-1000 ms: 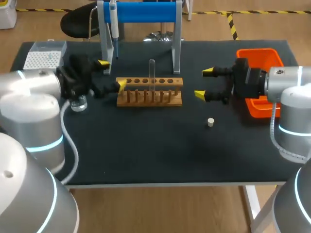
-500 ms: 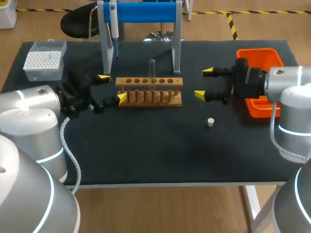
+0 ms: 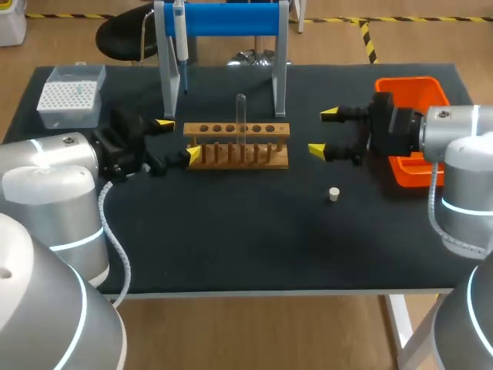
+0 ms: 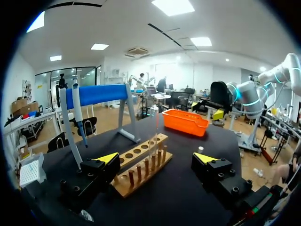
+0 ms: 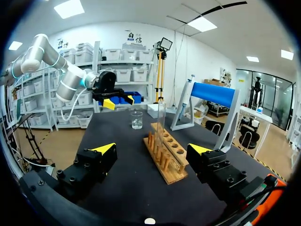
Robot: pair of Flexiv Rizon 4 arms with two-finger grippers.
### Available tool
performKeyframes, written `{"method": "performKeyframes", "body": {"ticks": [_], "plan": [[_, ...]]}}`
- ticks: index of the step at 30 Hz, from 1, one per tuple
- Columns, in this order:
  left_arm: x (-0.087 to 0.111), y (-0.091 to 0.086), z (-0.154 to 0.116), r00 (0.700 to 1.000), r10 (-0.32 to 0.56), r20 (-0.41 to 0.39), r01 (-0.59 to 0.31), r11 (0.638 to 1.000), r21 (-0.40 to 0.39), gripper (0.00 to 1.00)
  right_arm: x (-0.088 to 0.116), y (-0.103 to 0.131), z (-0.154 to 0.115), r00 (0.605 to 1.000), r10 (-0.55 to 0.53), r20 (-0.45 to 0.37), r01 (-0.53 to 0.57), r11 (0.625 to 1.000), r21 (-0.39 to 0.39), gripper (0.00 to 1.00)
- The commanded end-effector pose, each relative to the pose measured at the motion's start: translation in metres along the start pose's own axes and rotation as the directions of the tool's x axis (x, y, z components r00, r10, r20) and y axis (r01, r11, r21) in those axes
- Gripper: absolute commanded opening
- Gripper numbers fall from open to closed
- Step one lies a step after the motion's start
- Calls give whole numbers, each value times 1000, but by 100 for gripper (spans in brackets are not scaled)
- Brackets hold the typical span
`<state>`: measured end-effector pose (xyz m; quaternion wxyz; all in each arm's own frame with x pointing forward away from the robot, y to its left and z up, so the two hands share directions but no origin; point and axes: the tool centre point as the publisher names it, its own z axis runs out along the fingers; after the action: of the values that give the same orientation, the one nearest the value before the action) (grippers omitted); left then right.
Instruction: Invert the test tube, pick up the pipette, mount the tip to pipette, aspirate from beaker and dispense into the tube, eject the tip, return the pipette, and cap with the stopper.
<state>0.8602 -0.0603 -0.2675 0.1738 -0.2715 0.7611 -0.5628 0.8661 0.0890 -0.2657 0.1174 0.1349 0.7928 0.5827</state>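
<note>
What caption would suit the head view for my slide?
Left claw and right claw, both open, flank the wooden rack holding an upside-down test tube; the stopper lies on the table.

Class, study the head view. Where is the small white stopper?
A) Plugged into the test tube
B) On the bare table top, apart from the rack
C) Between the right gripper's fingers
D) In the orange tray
B: the stopper lies alone on the black table, clear of the rack, the test tube and the orange tray, and the right gripper is open with nothing in it.
</note>
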Motion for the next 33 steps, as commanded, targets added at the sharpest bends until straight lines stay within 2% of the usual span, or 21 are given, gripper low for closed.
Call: {"method": "performKeyframes", "body": {"ticks": [1, 13, 33], "plan": [[-3, -3, 8, 1000, 2, -1, -2, 1000, -27, 100, 1, 0, -1, 1000, 0, 2, 0, 1000, 0, 100], [-3, -6, 25, 999, 35, -36, -37, 997, -63, 100, 1, 0, -1, 1000, 0, 2, 0, 1000, 0, 100], [-4, -5, 25, 999, 32, -42, -35, 997, -70, 100, 1, 0, -1, 1000, 0, 2, 0, 1000, 0, 100]]}}
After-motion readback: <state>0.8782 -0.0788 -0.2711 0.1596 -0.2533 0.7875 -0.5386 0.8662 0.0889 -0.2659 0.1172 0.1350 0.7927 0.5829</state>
